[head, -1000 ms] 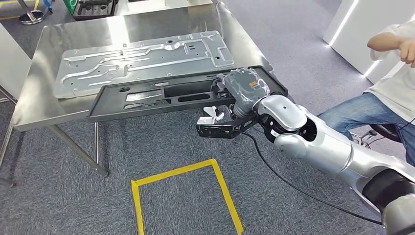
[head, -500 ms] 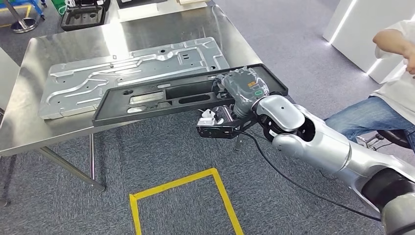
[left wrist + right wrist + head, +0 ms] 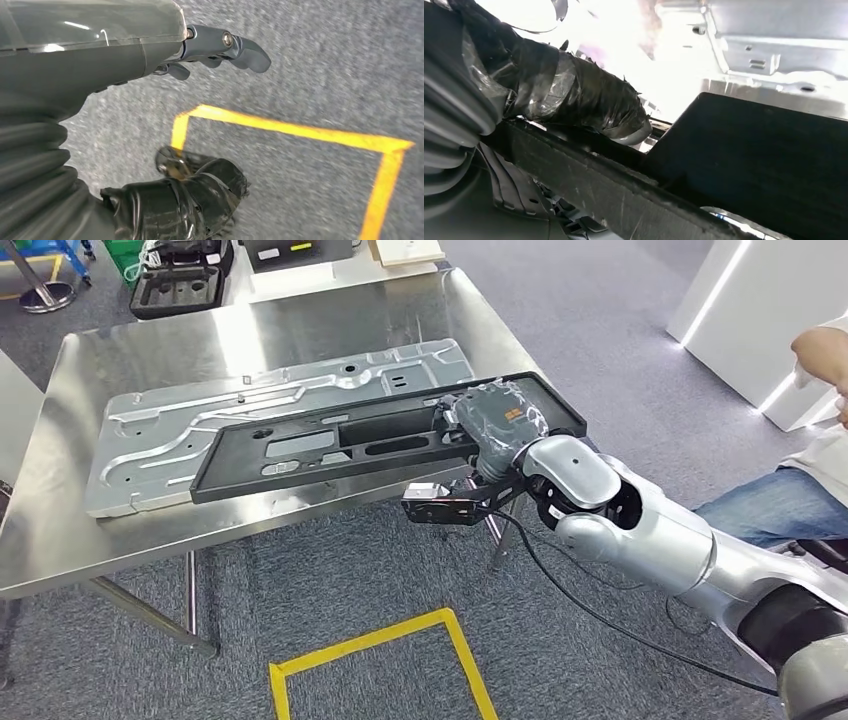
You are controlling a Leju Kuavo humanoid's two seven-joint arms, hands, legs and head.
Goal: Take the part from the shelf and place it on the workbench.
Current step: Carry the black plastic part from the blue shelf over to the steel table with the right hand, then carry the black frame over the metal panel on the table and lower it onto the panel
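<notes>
I'm gripping the black plastic panel (image 3: pixel 380 435) by its right end in my right hand (image 3: pixel 492 420), carrying it level over the counter (image 3: pixel 60 540) for setting down.

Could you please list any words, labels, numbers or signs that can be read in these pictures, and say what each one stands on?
No text can be read.
Orange label on the back of the right hand: too small and blurred to read.
Black part, silver panel, workbench: no lettering shows.
Yellow floor tape: a plain outline, no words.
</notes>
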